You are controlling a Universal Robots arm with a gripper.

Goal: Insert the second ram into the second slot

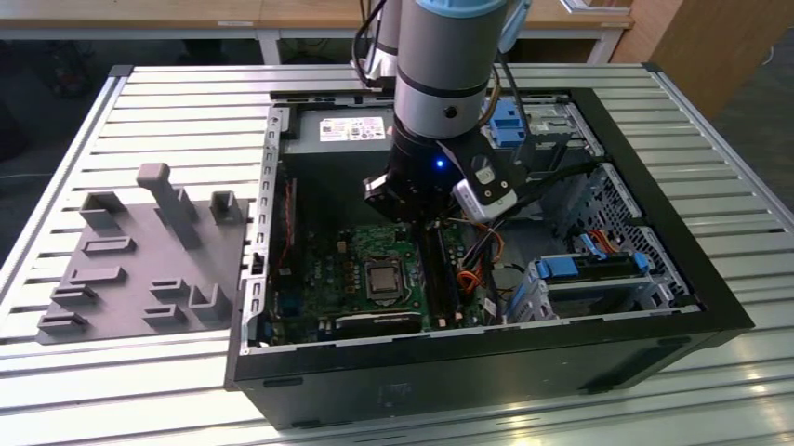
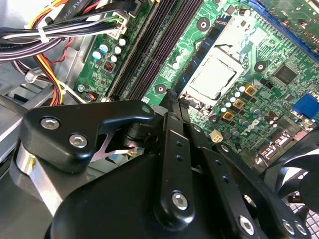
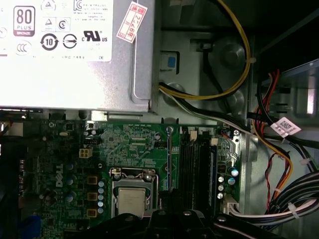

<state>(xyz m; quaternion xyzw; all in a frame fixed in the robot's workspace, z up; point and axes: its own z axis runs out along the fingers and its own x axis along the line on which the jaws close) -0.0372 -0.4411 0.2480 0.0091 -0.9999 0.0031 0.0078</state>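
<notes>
In the first wrist view the second ram (image 3: 169, 159) shows edge-on as a thin blue stick reaching out from my gripper (image 3: 169, 216), which is shut on it. It hangs over the green motherboard (image 3: 129, 144), parallel to the dark slots (image 3: 195, 164) and just to the CPU side of them. Which of them is the second slot I cannot tell. A blue strip (image 3: 213, 169) runs along the outermost slot. In the exterior view my gripper (image 1: 429, 223) is low inside the open case, above the slots (image 1: 437, 274). The second wrist view has the fingers (image 2: 172, 107) pointing at the slots (image 2: 149, 45).
The CPU socket (image 3: 132, 196) lies beside the slots. The power supply (image 3: 75, 50) fills the case's far end. Cable bundles (image 3: 279, 149) crowd the other side of the slots. A blue drive cage (image 1: 589, 269) sits at the exterior view's right, a grey fixture (image 1: 137, 260) outside the case at its left.
</notes>
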